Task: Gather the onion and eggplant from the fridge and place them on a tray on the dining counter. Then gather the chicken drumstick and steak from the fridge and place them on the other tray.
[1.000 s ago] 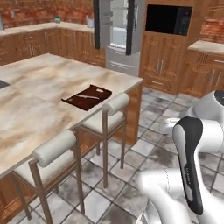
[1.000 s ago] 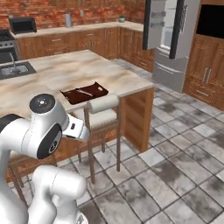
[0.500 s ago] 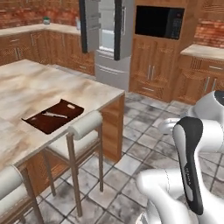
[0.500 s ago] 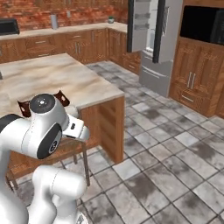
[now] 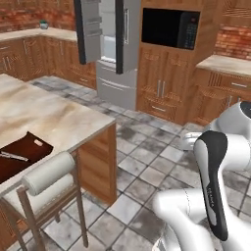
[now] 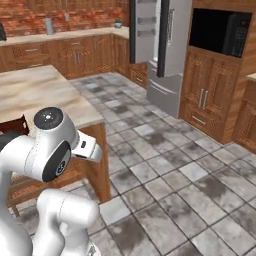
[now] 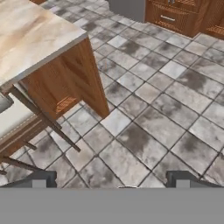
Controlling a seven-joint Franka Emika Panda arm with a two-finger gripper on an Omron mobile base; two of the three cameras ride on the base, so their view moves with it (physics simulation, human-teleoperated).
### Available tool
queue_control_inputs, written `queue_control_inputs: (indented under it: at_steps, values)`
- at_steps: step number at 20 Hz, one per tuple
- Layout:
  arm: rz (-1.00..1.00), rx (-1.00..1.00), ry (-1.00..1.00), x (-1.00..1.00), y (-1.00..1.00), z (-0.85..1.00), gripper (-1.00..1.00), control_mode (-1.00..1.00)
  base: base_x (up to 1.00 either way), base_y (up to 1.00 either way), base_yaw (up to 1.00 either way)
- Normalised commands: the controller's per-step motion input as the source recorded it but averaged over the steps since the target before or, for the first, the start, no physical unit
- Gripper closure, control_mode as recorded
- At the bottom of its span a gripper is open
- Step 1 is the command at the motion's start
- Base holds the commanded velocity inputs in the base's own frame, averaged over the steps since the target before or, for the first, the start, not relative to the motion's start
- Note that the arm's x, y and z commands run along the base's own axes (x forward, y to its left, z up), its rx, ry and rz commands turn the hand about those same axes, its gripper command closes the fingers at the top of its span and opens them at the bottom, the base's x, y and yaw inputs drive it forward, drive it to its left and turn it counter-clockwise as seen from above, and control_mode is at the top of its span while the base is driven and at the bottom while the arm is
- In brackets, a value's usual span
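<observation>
The fridge [image 5: 110, 46] stands at the back with both upper doors swung open, and it is also at the back in the right base view [image 6: 162, 45]. Its inside is too far off to make out, so the onion, eggplant, chicken drumstick and steak are hidden. A dark brown tray [image 5: 19, 154] lies on the dining counter [image 5: 54, 117] at the left edge. My gripper [image 7: 111, 181] is open with nothing between its fingertips [image 7: 39, 180] and hangs over the tiled floor beside the counter's corner [image 7: 39, 35]. The arm is folded close to the base.
A cushioned stool [image 5: 49, 174] stands at the counter's near side. Wooden cabinets with a black built-in microwave [image 5: 169, 27] flank the fridge on the right. A wall counter [image 6: 60, 35] runs along the brick back wall. Tiled floor [image 6: 165, 165] stretches toward the fridge.
The whole picture has shifted, so the base has moved. The fridge is nearer and more central, and the counter and tray have slid to the left edge. The gripper stays open.
</observation>
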Motion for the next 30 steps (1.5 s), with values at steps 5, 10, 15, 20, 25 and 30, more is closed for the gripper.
queue_control_inputs:
  at_steps: [5, 10, 15, 20, 25, 30]
  values:
    - [0.0, 0.0, 0.0, 0.0, 0.0, 0.0, -1.0, 1.0, 0.93, -0.99, 0.11]
    - [0.0, 0.0, 0.0, 0.0, 0.0, 0.0, -1.0, 1.0, 1.0, -0.69, 0.17]
    - [0.0, 0.0, 0.0, 0.0, 0.0, 0.0, -1.0, 1.0, 1.0, -0.44, 0.22]
    - [0.0, 0.0, 0.0, 0.0, 0.0, 0.0, -1.0, 1.0, 1.0, -0.26, 0.23]
    - [0.0, 0.0, 0.0, 0.0, 0.0, 0.0, -1.0, 1.0, 1.0, -0.21, 0.25]
    - [0.0, 0.0, 0.0, 0.0, 0.0, 0.0, -1.0, 1.0, 1.0, -0.2, 0.27]
